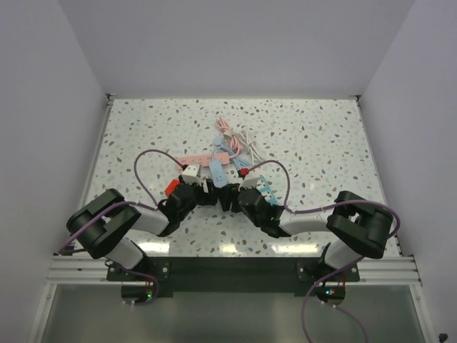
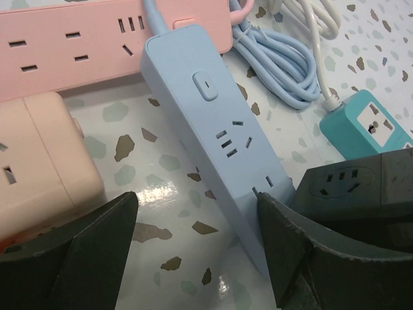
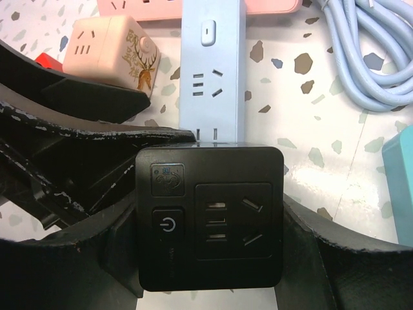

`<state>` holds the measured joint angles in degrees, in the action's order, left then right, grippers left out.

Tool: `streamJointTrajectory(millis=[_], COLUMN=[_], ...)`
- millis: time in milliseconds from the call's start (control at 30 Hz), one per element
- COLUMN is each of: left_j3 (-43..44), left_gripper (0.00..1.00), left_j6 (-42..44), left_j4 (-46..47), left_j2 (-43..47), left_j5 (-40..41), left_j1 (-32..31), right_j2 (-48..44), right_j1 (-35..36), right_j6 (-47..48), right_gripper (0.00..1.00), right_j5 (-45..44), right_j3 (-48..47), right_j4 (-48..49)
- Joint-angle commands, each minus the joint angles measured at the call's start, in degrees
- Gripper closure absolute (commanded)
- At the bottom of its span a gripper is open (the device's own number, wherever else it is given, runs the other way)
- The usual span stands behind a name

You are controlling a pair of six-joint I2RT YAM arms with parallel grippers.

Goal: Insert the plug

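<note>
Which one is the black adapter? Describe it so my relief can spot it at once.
On the speckled table, find the pale blue power strip lying next to the pink strip. At its near end, gripped in the right end effector, sits the black adapter. It is the only black block: square, with a round power button beside one socket face.

Pink plastic power strip (image 2: 77, 45) cut by top and left edges in left wrist view, beige cube socket (image 2: 39, 161) cropped at left, teal socket block (image 3: 400, 168) clipped at right in right wrist view, light-blue power strip (image 3: 211, 71) near end hidden behind black square socket adapter (image 3: 210, 219)
</note>
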<state>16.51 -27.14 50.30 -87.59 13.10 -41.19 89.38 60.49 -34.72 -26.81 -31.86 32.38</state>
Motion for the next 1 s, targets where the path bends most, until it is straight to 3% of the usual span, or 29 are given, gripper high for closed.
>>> streamJointTrajectory(millis=[0,500,967], left_j3=[-1.13,-2.45,-4.03], left_gripper=[0.2,0.18,0.17], left_j6=[1.91,3.58,3.76], left_j4=[0.14,-5.91,-10.14], left_j2=[1.28,13.67,24.83], left_j5=[-0.45,2.36,-4.48], left_j1=[-0.12,4.18,15.87], right_j2=[3.16,7.38,17.13], right_j1=[1.91,2.79,2.79], right_j6=[1.23,2.99,4.92], right_gripper=[1.0,1.0,1.0], right_j5=[-4.04,-6.85,-7.21], right_j3=[-4.0,-9.36,-20.34], right_j4=[-6.62,-14.27,-24.64])
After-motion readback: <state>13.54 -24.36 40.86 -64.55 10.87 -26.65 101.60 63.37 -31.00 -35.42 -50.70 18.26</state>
